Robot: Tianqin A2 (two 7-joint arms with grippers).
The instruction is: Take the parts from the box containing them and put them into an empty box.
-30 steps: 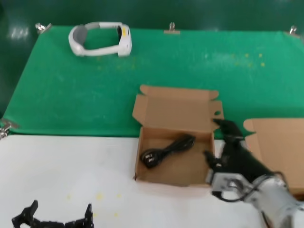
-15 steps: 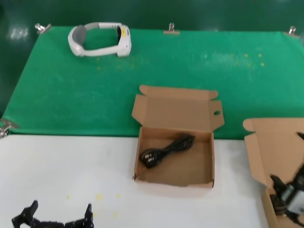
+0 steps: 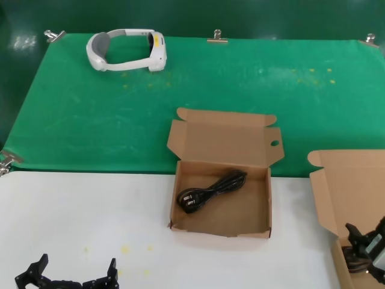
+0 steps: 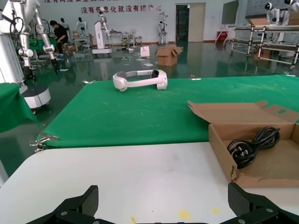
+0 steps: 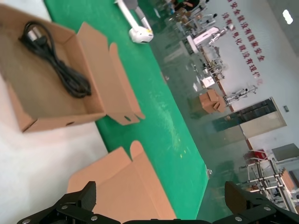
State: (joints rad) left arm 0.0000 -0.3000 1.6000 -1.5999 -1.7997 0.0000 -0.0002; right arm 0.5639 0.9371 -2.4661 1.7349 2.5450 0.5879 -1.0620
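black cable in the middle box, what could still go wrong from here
The thin black coiled power cable already lies in the brown cardboard mailer box with the round-holed flap, so little seems left to fail. One risk: the right gripper hovers low over the other brown cardboard box and might clip its upright lid. The left gripper waits, jaws open, at the white table's near edge.

I'm reading red Chinese characters on the far hall wall point(image 4: 117, 5) through the left wrist camera: a lower line, 没有信息化就没有现代化, under a partly cropped line. The right wrist camera shows similar red lettering on a wall point(image 5: 249, 29), tilted, too small to confirm. Nothing legible elsewhere.
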